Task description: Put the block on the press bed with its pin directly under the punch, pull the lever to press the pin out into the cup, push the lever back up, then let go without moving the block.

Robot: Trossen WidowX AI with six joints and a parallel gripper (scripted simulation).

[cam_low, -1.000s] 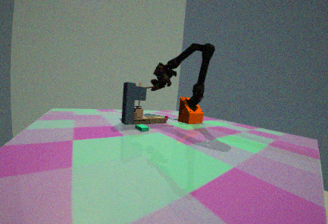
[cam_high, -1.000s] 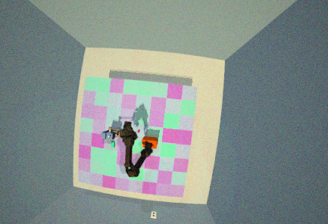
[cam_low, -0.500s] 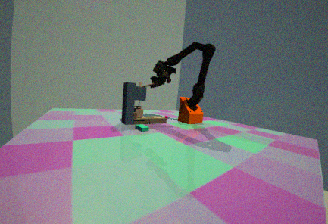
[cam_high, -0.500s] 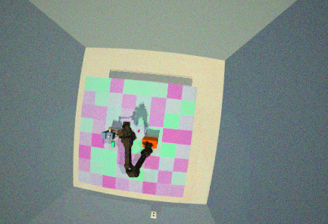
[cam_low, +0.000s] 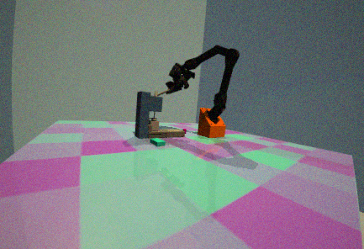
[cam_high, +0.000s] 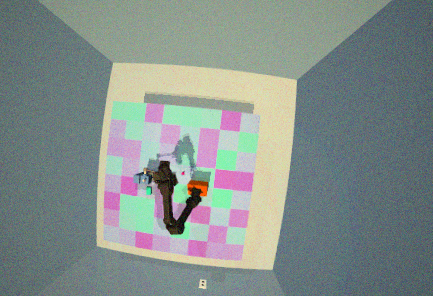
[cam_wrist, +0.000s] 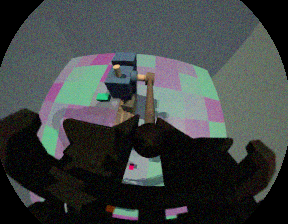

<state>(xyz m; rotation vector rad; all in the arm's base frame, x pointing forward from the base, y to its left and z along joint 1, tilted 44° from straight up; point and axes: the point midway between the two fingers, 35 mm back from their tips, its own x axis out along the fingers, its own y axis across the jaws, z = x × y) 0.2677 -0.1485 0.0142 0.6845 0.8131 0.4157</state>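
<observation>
One dark claw [cam_high: 155, 174] [cam_low: 168, 89] [cam_wrist: 147, 119], two-fingered, grasps the round-knobbed end of one slender brown lever [cam_high: 145, 172] [cam_low: 162, 92] [cam_wrist: 150, 102] — tilted slightly upward toward the claw. Beyond, one tan, angular block [cam_low: 153, 125] [cam_wrist: 129, 103] sits on the wood-toned press bed [cam_low: 168, 133] [cam_wrist: 124, 118], beneath the punch [cam_low: 154, 114]. One flat green bar [cam_high: 149, 190] [cam_low: 157, 142] [cam_wrist: 103, 97] lies beside one boxy blue-grey press [cam_high: 140, 179] [cam_low: 142, 114] [cam_wrist: 119, 82] — on the checkered surface [cam_high: 230, 200] [cam_low: 130, 177] [cam_wrist: 85, 82].
</observation>
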